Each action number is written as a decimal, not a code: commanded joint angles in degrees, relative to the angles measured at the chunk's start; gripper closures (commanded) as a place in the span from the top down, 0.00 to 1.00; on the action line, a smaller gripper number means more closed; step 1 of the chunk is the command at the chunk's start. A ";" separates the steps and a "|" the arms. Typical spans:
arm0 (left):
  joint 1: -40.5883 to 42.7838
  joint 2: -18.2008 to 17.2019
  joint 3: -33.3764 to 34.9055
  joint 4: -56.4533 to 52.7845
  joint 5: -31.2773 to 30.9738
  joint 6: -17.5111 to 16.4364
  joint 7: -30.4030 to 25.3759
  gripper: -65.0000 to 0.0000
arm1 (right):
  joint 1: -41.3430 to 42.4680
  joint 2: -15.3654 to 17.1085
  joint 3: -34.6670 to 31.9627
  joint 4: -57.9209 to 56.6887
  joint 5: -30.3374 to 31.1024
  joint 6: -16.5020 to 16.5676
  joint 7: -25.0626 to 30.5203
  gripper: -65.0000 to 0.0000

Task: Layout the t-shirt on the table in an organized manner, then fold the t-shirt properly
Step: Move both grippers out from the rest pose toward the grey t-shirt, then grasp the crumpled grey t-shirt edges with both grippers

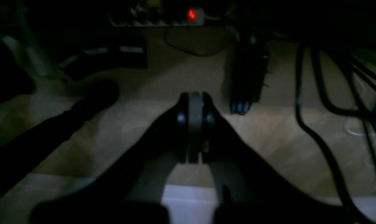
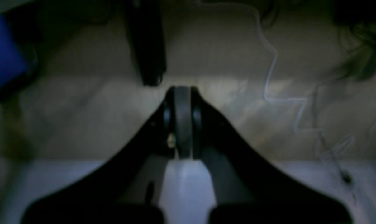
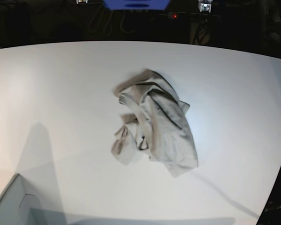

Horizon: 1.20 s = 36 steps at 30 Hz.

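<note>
crumpled t-shirt (image 3: 152, 122) mid table (image 3: 61, 84), wide bare margins, left gripper (image 1: 194, 102) and right gripper (image 2: 182, 96) clenched empty

Non-task items: pale grey box corner (image 3: 11, 201) at lower left of the base view; blue object (image 3: 136, 4) at top centre edge, dark background behind it; small red light (image 3: 175, 16) just to its right. Left wrist view, dim: power strip (image 1: 163, 19) at top with lit red switch (image 1: 191, 14); black cables (image 1: 312, 124) running down the right side; wood-tone floor (image 1: 138, 102). Right wrist view: thin white wire (image 2: 278, 93) zigzagging on the floor at right; blue shape (image 2: 4, 53) at upper left.
</note>
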 commanded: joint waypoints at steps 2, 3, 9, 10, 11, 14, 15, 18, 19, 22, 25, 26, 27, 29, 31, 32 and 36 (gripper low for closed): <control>4.55 -1.70 -0.10 9.24 -1.68 0.03 0.44 0.00 | -5.30 0.87 0.10 10.53 0.03 0.12 -1.74 0.00; 6.31 -2.50 -0.19 13.55 -2.65 0.12 2.11 0.00 | -7.41 0.87 0.10 15.36 0.03 0.12 -2.71 0.00; 14.05 -8.47 -0.80 39.66 -9.33 0.21 9.50 0.00 | -15.94 2.45 0.54 39.54 0.03 0.12 -7.37 0.00; 14.84 -9.00 -1.68 43.35 -10.39 0.21 9.76 0.00 | -16.81 2.63 0.54 42.97 0.03 0.12 -8.16 0.00; 15.45 -9.00 -3.00 46.61 -11.44 0.21 10.11 0.00 | -17.52 2.72 0.54 46.13 0.03 0.12 -9.04 0.00; 15.63 -7.95 -7.75 53.64 -14.96 0.21 10.20 0.00 | -18.05 2.98 0.54 53.25 0.03 0.12 -12.11 0.00; 15.54 -7.16 -8.80 54.61 -15.92 0.21 10.20 0.00 | -17.78 2.98 0.54 54.22 -0.05 0.12 -12.90 0.00; 11.67 -5.66 -12.23 55.84 -18.12 -0.05 10.20 0.00 | -15.32 2.98 0.18 54.83 -0.05 0.12 -13.61 0.00; 9.65 -5.31 -12.93 55.66 -18.39 -0.05 10.29 0.00 | -14.09 2.98 0.10 54.75 -0.14 0.12 -13.61 0.00; 3.23 -4.25 -13.37 52.41 -18.39 -0.14 13.37 0.00 | -11.36 2.98 -0.43 55.01 -0.14 0.21 -14.75 0.00; -4.24 -3.29 -13.11 49.60 -18.39 -0.32 18.64 0.00 | -9.08 3.16 -1.31 55.01 -0.14 0.21 -15.28 0.00; -6.61 -3.02 -13.11 48.28 -18.39 -0.32 20.93 0.00 | -8.81 3.60 -1.31 55.01 -0.14 0.21 -15.28 0.00; -9.69 -2.32 -13.02 46.70 -18.47 -0.32 23.48 0.00 | -8.64 3.86 -1.31 55.10 -0.14 0.21 -15.28 0.00; -14.52 -1.00 -13.28 43.62 -18.47 -0.32 27.61 0.03 | -7.85 3.77 -1.13 55.10 -0.14 0.21 -15.28 0.00; -17.60 -0.12 -13.20 41.16 -18.47 -0.32 30.07 0.11 | -7.94 4.12 -1.22 55.10 -0.14 0.30 -15.28 0.04; -19.27 0.05 -13.11 40.19 -18.47 -0.32 30.60 0.15 | -8.02 4.56 -1.22 55.10 -0.14 0.91 -15.28 0.09; -23.84 2.69 -13.02 35.18 -18.30 -0.32 31.04 0.36 | -7.85 4.74 -0.78 55.10 -0.23 5.92 -15.28 0.35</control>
